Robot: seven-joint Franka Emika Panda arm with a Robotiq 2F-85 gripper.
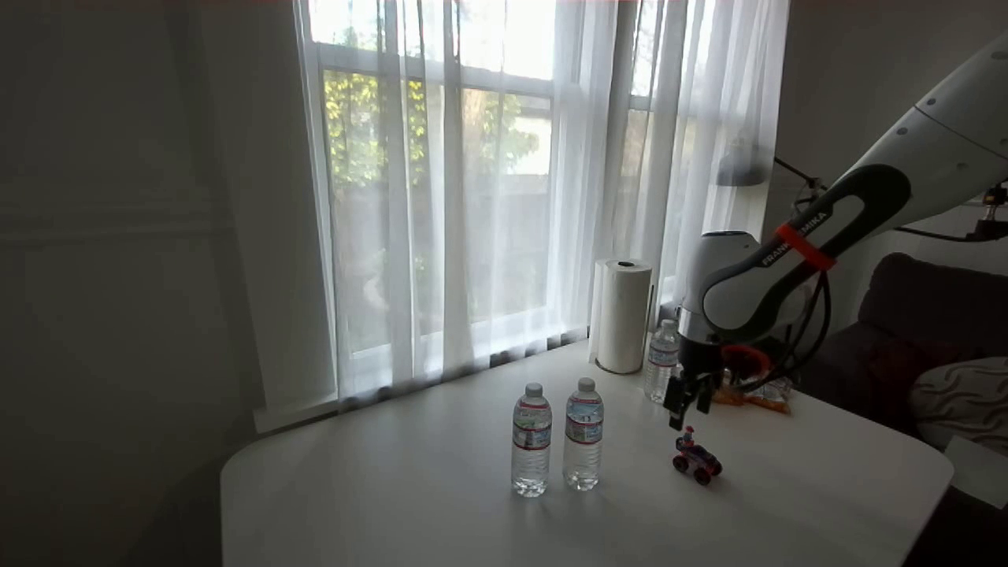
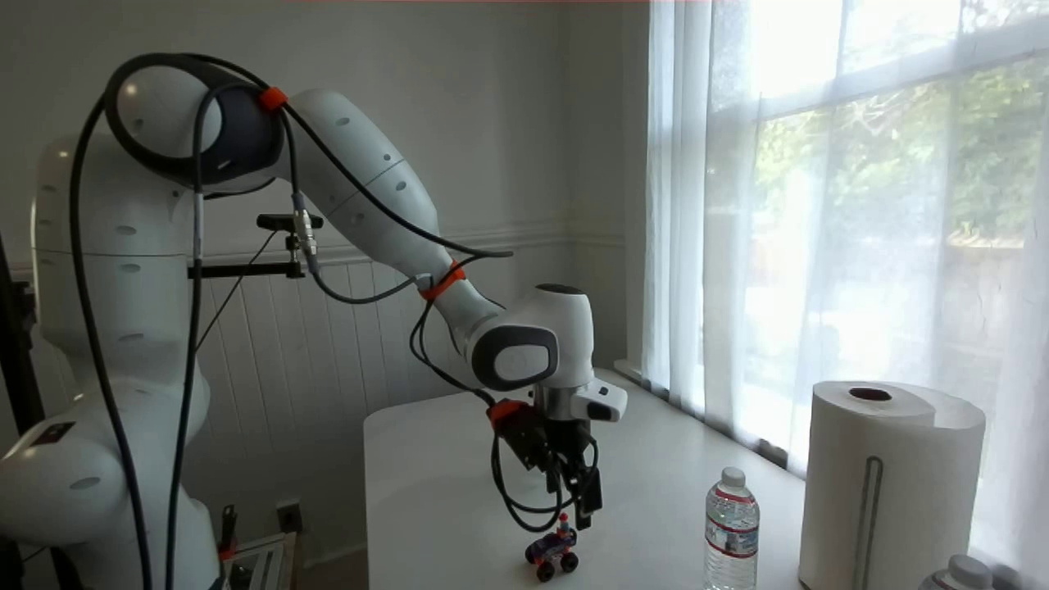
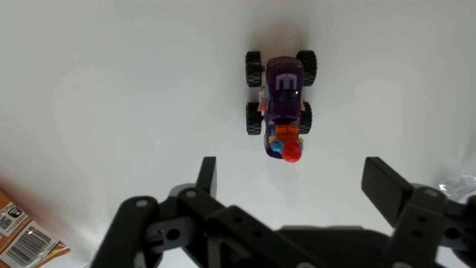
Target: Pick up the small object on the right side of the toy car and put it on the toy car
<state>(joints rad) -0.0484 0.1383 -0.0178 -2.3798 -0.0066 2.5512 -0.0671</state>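
Observation:
The toy car [image 1: 701, 463], dark purple with black wheels, stands on the white table in both exterior views [image 2: 551, 549] and at the upper middle of the wrist view [image 3: 284, 89]. A small figure [image 3: 291, 150] with a red top and blue and orange parts rests upright on one end of the car. It also shows in both exterior views [image 1: 687, 438] [image 2: 564, 526]. My gripper [image 3: 293, 178] is open and empty, with its fingers wide apart. In both exterior views the gripper [image 1: 690, 405] [image 2: 583, 504] hangs just above the figure's end of the car, apart from it.
Two water bottles [image 1: 531, 441] [image 1: 583, 435] stand beside the car. Another bottle [image 1: 661, 362] [image 2: 732, 533] stands near the paper towel roll [image 1: 622, 315] [image 2: 893, 483] by the window. An orange snack packet [image 1: 756, 394] [image 3: 28, 238] lies behind the gripper.

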